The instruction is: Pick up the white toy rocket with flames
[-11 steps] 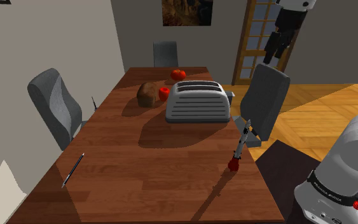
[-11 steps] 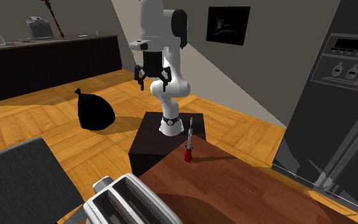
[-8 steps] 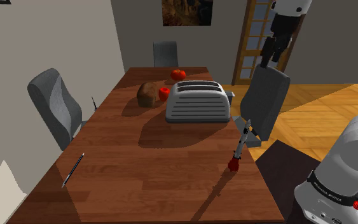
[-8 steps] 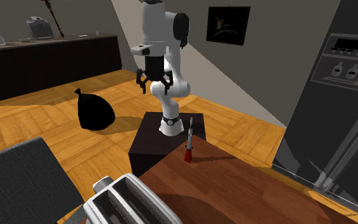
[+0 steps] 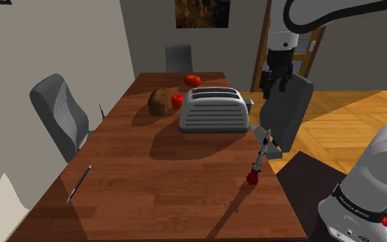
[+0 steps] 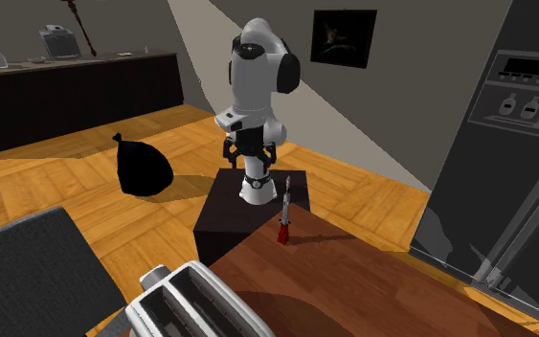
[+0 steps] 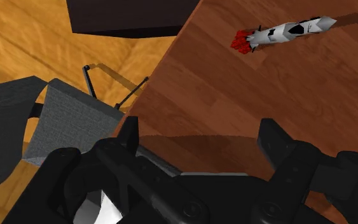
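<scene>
Nothing picked up yet, folks: the slim white toy rocket (image 5: 259,158), with black markings and red flames at its tail, stands nose-up on its flame end on the brown wooden table (image 5: 150,185), right by the table edge nearest the dark box stand (image 6: 224,220). The all-black two-finger gripper (image 5: 274,92) hangs well apart from it, high over the grey padded chair (image 5: 295,117) drawn up at that same side. Its fingers (image 7: 130,130) are spread wide with nothing between them. From the wrist camera the rocket lies far out ahead, untouched. By my reading the approach is the step in hand. What's left is to come across and down over the rocket, set the fingers either side of its thin body, close and lift. It looks light and tippy, so a nudge could topple it. Across the table there's a grey two-slot toaster (image 5: 214,110) in the middle, with a brown rounded loaf (image 5: 159,102) and red tomatoes (image 5: 192,80) beyond it. A dark pen (image 5: 79,183) lies near the opposite edge, beside another grey chair (image 5: 60,113). Around the table there's an orange wooden floor (image 6: 56,201) with a black sack (image 6: 143,168) on it, a dark framed picture (image 6: 344,38) on the grey wall and a wooden glazed door (image 5: 261,62).
</scene>
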